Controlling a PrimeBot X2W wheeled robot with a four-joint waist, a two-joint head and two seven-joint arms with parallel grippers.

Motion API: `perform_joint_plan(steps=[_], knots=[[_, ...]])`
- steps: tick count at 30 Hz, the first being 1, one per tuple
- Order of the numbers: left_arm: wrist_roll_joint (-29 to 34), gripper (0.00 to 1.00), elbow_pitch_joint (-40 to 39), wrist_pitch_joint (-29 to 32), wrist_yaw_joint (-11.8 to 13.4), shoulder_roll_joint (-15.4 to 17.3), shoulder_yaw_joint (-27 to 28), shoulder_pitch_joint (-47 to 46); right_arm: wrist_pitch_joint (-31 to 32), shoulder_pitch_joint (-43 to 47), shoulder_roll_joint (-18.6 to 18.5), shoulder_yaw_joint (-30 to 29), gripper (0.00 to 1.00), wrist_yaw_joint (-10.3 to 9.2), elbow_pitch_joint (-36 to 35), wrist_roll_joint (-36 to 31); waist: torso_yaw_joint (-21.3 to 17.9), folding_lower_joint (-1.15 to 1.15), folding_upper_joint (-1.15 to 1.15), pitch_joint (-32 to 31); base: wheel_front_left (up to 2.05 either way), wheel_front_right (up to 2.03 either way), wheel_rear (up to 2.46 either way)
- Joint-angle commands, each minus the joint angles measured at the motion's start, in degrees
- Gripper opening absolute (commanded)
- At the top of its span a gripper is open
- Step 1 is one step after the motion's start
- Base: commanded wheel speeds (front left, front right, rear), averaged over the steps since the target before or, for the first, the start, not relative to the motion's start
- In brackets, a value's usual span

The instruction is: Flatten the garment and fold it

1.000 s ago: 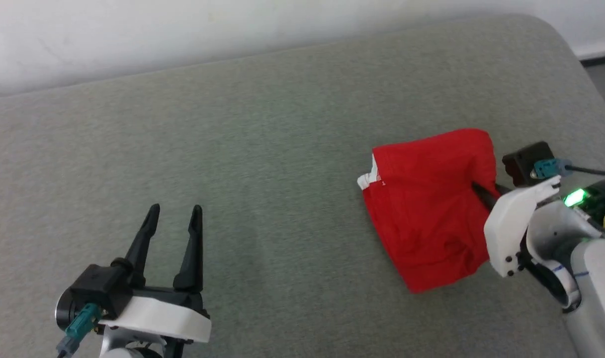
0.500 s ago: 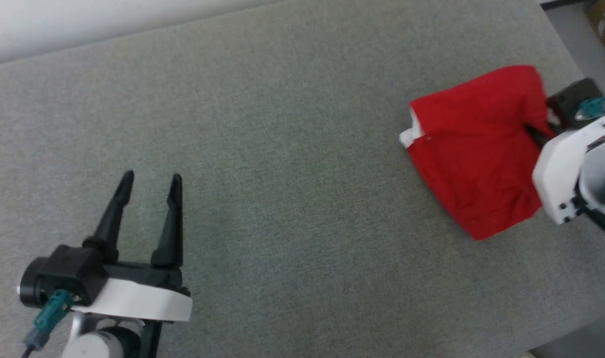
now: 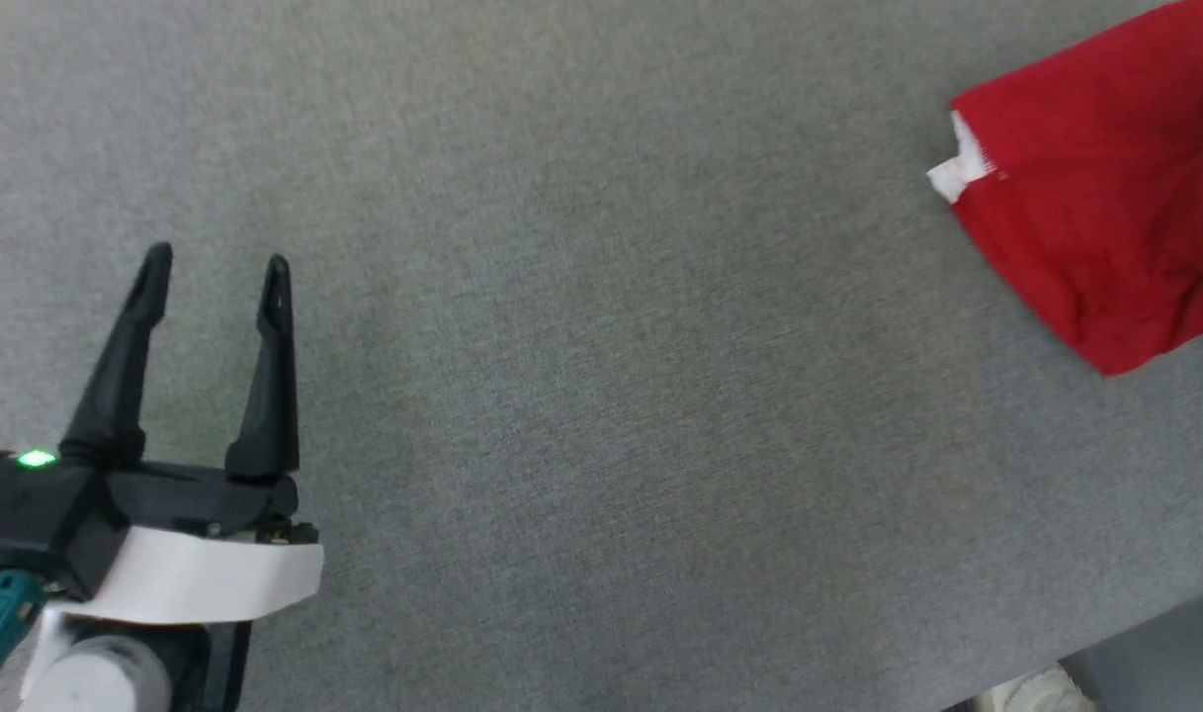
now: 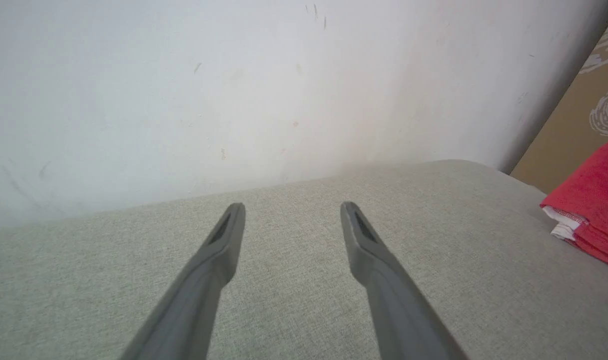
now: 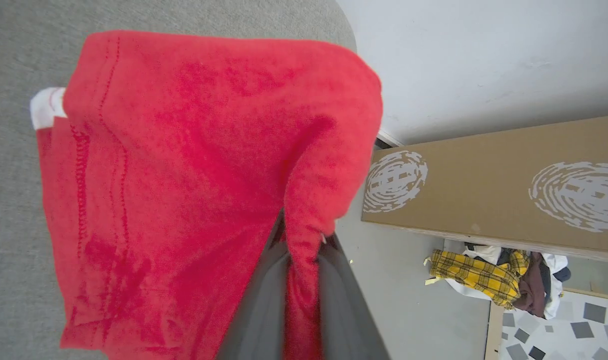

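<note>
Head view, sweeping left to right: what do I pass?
Left gripper, fingers apart → bare stretch of grey cushion → red shorts, white edge first.

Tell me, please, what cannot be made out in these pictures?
- Head view: the shorts run off the right edge.
- Left wrist view: the edge cuts them too.
- Right wrist view: red cloth hides the tips of the right pincer; the clothes pile is too small to sort.
</note>
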Motion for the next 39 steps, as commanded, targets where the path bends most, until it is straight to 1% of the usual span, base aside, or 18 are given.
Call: perform_joint_plan(steps=[1,4,10,15,16,17,18,19,20,21,27,31,35,39], knots=[[0.9,1.0,-1.3,0.1,0.2,1.0,0.3,-1.3,-0.6,-1.2,-0.5,-0.3,0.0,-0.08,1.0,-0.6,0.0,-0.01,-0.01,3.4,0.0,0.0,0.0],[1.9,1.0,-2.9,-0.2,-0.3,2.1,0.6,-2.0,-1.5,-1.9,-0.9,-1.1,0.0,-0.08,2.4,-1.3,0.0,-0.01,-0.01,5.2,0.0,0.0,0.0],[2.9,1.0,-5.8,-1.9,-0.5,3.4,1.9,-3.0,-2.8,-3.3,-0.9,-3.2,0.0,-0.08,5.1,-3.4,-0.3,-0.01,-0.01,8.6,0.0,0.0,0.0],[3.0,1.0,-7.6,-4.2,0.4,3.0,3.5,-3.7,-3.6,-4.0,-0.7,-4.8,0.0,-0.08,7.4,-5.1,-0.4,-0.01,-0.01,10.2,0.0,0.0,0.0],[3.0,1.0,-7.9,-4.7,0.5,3.0,3.7,-3.8,-3.7,-4.0,-0.4,-5.2,0.05,-0.08,8.0,-5.2,-0.4,-0.01,-0.01,10.4,0.0,0.0,0.0],[2.9,1.0,-8.0,-5.0,0.5,2.9,3.9,-3.8,-3.9,-4.0,-0.1,-5.6,0.31,-0.08,8.4,-5.5,-0.4,-0.01,-0.01,10.5,0.0,0.0,0.0],[2.9,1.0,-8.0,-5.1,0.6,3.0,4.1,-3.8,-4.2,-4.0,0.3,-6.0,0.48,-0.08,8.8,-5.8,-0.5,-0.01,-0.01,10.7,0.0,0.0,0.0],[2.8,1.0,-8.0,-5.3,0.6,3.0,4.3,-3.8,-4.4,-3.9,0.7,-6.4,0.84,-0.08,9.1,-6.1,-0.5,-0.01,-0.01,10.7,0.0,0.0,0.0],[2.7,1.0,-8.0,-5.5,0.6,3.0,4.5,-3.8,-4.4,-3.8,1.0,-6.7,0.99,-0.08,9.4,-6.4,-0.5,-0.01,-0.01,10.8,0.0,0.0,0.0],[2.7,1.0,-8.0,-5.6,0.6,3.1,4.6,-3.9,-4.4,-3.8,1.3,-7.0,1.0,-0.08,9.6,-6.7,-0.5,-0.01,-0.01,10.8,0.0,0.0,0.0],[2.6,1.0,-7.2,-6.5,0.4,3.0,4.4,-4.1,-5.1,-3.9,1.8,-7.9,1.0,-0.08,10.7,-8.0,-0.3,-0.01,-0.01,9.9,0.0,0.0,0.0],[2.1,1.0,-5.9,-7.8,0.9,1.8,4.2,-3.9,-5.7,-3.7,1.7,-8.3,1.0,-0.08,11.0,-8.4,0.2,-0.01,-0.01,8.1,0.0,0.0,0.0],[1.6,1.0,-4.4,-8.6,0.8,0.8,3.6,-3.6,-6.3,-3.1,1.2,-8.8,1.0,-0.08,11.0,-9.0,0.9,-0.01,-0.01,6.0,0.0,0.0,0.0],[0.7,1.0,-2.2,-10.0,0.7,-1.2,2.4,-3.0,-8.5,-1.2,1.6,-11.5,1.0,-0.08,11.3,-9.6,2.4,-0.01,-0.01,2.6,0.0,0.0,0.0]])
